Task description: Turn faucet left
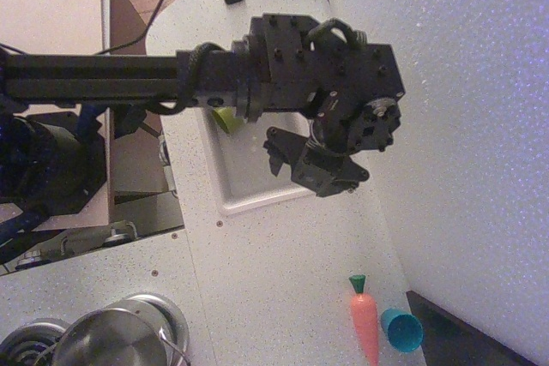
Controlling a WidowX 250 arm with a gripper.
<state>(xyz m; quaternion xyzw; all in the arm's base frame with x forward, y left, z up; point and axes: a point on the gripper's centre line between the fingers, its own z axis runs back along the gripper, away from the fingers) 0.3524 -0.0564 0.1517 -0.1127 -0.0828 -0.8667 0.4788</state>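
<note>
The gripper (pixel 319 171) hangs over the sink's (pixel 257 199) right rim, hiding the faucet; its opening cannot be told.

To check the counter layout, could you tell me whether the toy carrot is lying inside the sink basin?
No, the carrot lies on the counter beside the blue cup, apart from the sink.

carrot (pixel 366 327) beside blue cup (pixel 401 329) | steel pot (pixel 110 340) | white sink (pixel 257 199) | green cup (pixel 226 119)

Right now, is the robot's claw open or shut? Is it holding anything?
Gripper: cannot be told; the arm hides its fingers, above the sink.
</note>
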